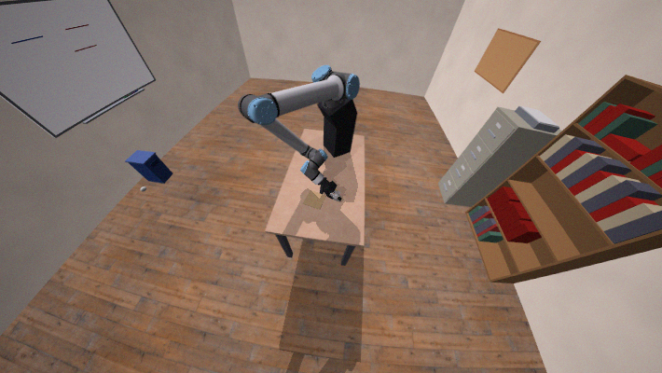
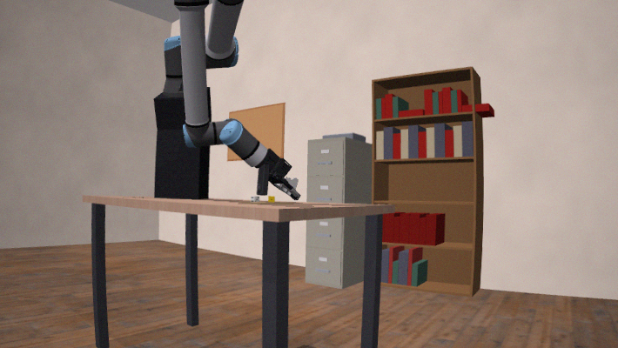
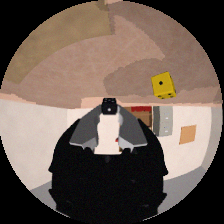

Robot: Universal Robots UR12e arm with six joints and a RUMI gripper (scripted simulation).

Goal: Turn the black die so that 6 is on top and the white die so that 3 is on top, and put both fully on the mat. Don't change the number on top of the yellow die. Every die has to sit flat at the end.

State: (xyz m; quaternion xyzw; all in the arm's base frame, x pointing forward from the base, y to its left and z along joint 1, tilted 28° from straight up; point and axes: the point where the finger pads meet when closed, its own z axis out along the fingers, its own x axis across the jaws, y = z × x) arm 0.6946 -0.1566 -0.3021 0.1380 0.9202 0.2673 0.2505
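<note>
My gripper (image 3: 109,105) is shut on the black die (image 3: 109,106), which shows white pips at the fingertips in the wrist view. In the exterior view the gripper (image 2: 295,195) is tilted down, with its tip just above the table top. The yellow die (image 3: 163,85) sits flat on the table off to one side of the fingertips, and it also shows in the exterior view (image 2: 272,198). The white die (image 2: 254,198) lies next to the yellow one on the table. The tan mat (image 1: 313,200) lies left of the gripper (image 1: 337,198) in the top view. I cannot read the top faces of the dice.
The robot's black base (image 1: 339,128) stands at the table's far end. A filing cabinet (image 2: 337,209) and a bookshelf (image 2: 426,178) stand beyond the table against the wall. The table edge (image 2: 278,213) is close to the gripper.
</note>
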